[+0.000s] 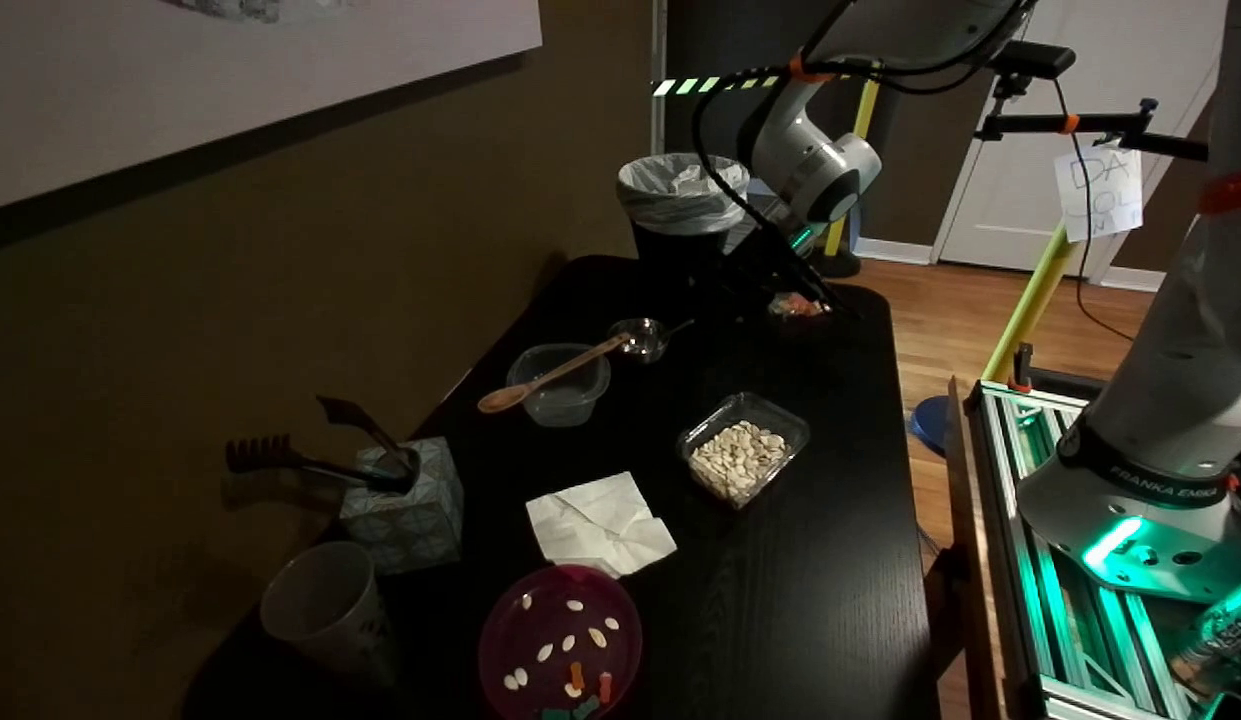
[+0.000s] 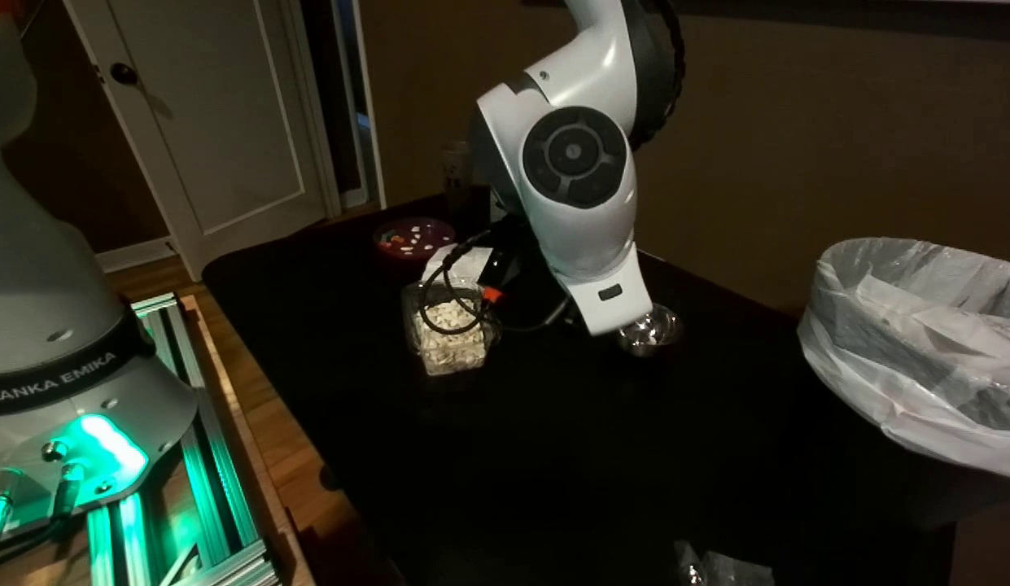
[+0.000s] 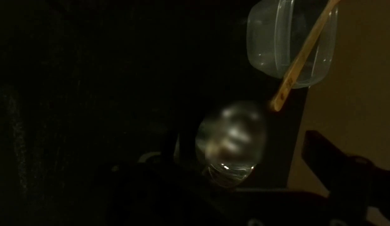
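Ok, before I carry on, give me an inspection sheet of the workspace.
Surface: black tabletop, dimly lit.
Job's things: small metal bowl, between the fingers in the wrist view; contents unclear.
Clutter: wooden spoon across a clear plastic tub; clear tray of pale seeds; napkin; purple bowl with seeds and coloured pieces; tissue box with black utensils; translucent cup.
Fingers: open, nothing held.
Cables: black cables loop off the arm; in an exterior view one crosses in front of the clear tray.
Surroundings: lined trash bin by the tabletop's end; white door.
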### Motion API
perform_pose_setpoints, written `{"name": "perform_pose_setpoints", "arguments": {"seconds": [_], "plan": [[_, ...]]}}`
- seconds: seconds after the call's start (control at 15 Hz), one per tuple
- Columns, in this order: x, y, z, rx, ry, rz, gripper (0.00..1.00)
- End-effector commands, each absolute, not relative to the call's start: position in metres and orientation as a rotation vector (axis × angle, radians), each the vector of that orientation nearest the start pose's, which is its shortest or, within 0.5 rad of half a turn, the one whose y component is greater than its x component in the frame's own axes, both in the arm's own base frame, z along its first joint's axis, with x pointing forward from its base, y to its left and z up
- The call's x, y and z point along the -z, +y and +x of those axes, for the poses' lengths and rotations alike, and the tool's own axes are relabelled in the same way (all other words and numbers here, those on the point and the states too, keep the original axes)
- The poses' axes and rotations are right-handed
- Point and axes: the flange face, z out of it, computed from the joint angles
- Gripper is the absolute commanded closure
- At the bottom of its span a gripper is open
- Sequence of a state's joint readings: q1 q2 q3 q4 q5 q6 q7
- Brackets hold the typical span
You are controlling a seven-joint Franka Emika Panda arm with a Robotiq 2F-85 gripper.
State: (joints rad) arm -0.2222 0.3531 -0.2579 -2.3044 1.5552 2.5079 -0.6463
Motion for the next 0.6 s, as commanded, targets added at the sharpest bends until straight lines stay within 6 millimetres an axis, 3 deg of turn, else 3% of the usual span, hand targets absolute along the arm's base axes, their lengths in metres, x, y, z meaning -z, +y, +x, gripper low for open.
{"name": "perform_pose_setpoints", "arguments": {"seconds": [0.0,0.13,0.2,0.53], "plan": [[-0.147,-0.268,0.461,0.401,1.417,-2.026,0.00],[-0.136,-0.280,0.468,0.378,1.459,-2.009,0.00],[-0.153,-0.268,0.457,0.395,1.431,-2.047,0.00],[-0.137,-0.280,0.469,0.411,1.440,-2.012,0.00]]}}
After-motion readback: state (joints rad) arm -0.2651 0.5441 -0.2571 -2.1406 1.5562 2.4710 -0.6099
